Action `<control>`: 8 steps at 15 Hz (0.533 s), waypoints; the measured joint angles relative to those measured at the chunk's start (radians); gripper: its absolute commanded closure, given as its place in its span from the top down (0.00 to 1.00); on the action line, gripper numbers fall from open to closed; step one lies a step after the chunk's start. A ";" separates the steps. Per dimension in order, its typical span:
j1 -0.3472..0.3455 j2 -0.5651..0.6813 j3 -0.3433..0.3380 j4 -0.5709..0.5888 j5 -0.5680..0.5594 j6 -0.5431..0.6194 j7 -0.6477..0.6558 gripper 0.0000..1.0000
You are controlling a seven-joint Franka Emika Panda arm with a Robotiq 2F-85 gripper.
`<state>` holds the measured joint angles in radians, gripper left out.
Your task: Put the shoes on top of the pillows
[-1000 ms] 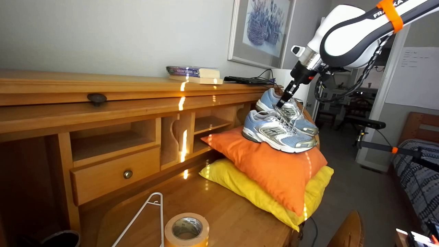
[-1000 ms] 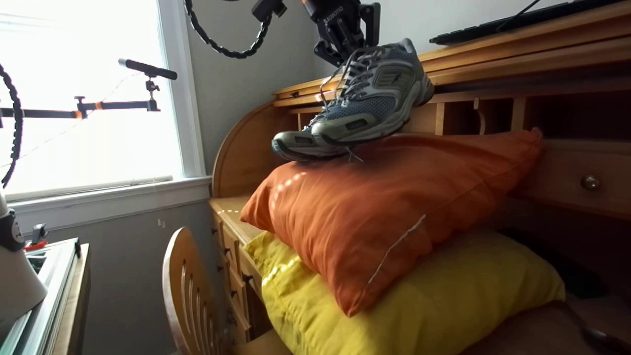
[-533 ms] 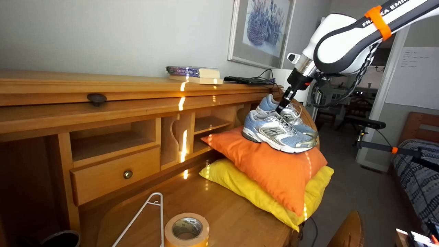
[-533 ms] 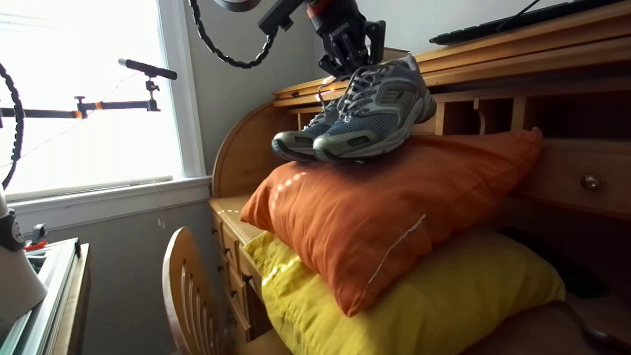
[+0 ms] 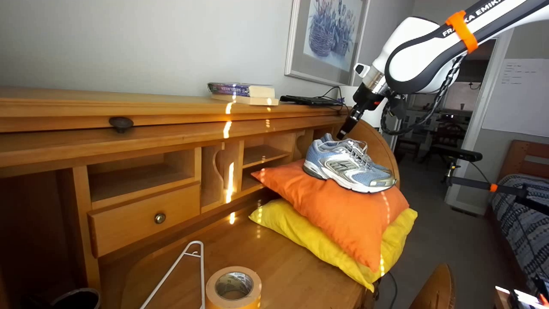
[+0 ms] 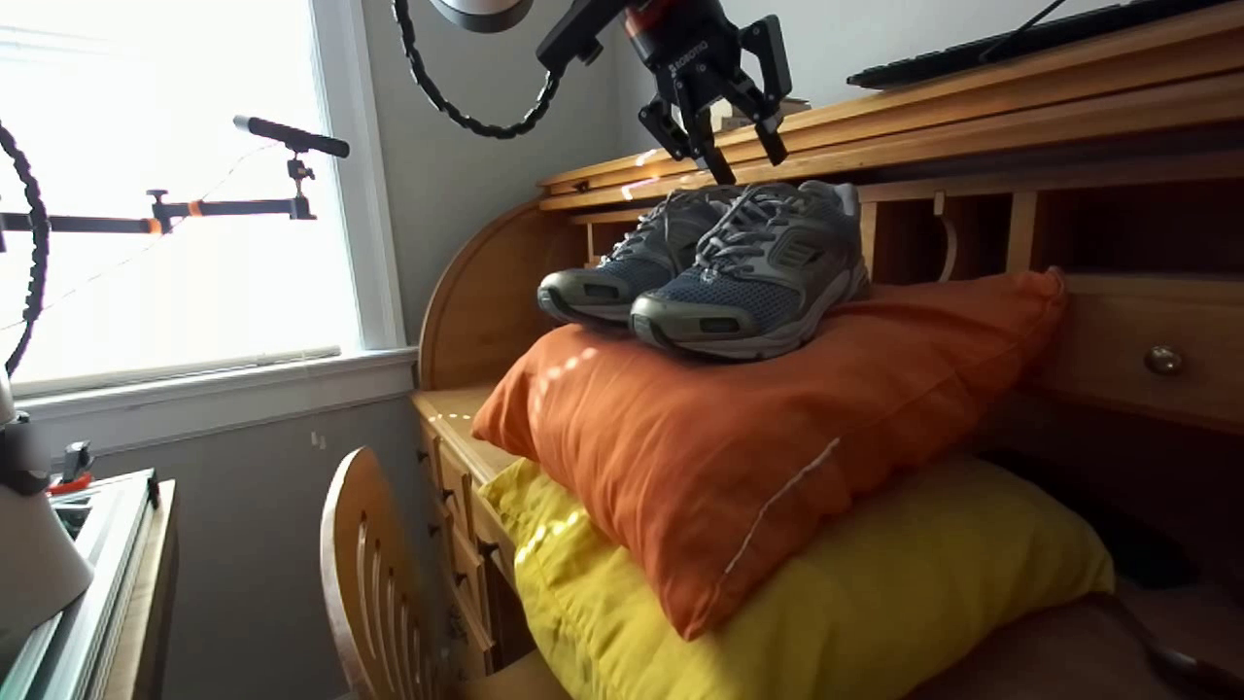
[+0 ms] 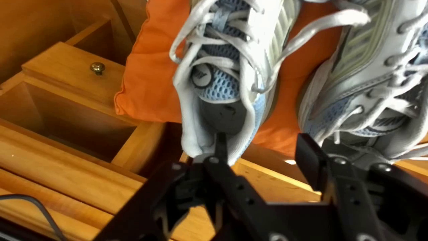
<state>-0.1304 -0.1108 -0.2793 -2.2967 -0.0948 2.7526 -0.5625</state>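
Both grey-and-white shoes rest side by side on the orange pillow [image 6: 777, 437], soles down. The nearer shoe [image 6: 758, 277] shows fully and the farther shoe [image 6: 593, 292] partly in an exterior view; elsewhere one shoe [image 5: 343, 165] mostly covers its partner. Under the orange pillow lies the yellow pillow [image 5: 317, 246]. My gripper [image 6: 748, 167] hovers just over the heel ends, open, its fingers apart with nothing between them. In the wrist view the left fingertip [image 7: 220, 144] overlaps the heel opening of a shoe [image 7: 217, 83]; whether it touches cannot be told. The right-hand shoe [image 7: 364, 67] is partly cut off.
The pillows sit on a wooden roll-top desk [image 5: 274, 266] with cubbyholes behind. Tape [image 5: 233, 287] and a white hanger [image 5: 176, 266] lie on the desk. Books [image 5: 244, 92] and a dark keyboard [image 5: 311, 101] top the desk. A wooden chair [image 6: 369, 583] stands in front.
The shoe held in my gripper came down onto the orange pillow and was let go. My gripper opened and now stands clear of the laces.
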 measured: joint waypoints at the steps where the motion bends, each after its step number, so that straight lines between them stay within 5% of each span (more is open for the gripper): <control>1: 0.000 0.000 0.003 0.001 0.000 0.005 0.000 0.96; 8: -0.006 -0.021 0.037 -0.003 -0.034 0.009 0.090 1.00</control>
<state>-0.1362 -0.1319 -0.2418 -2.2994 -0.1292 2.7618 -0.4722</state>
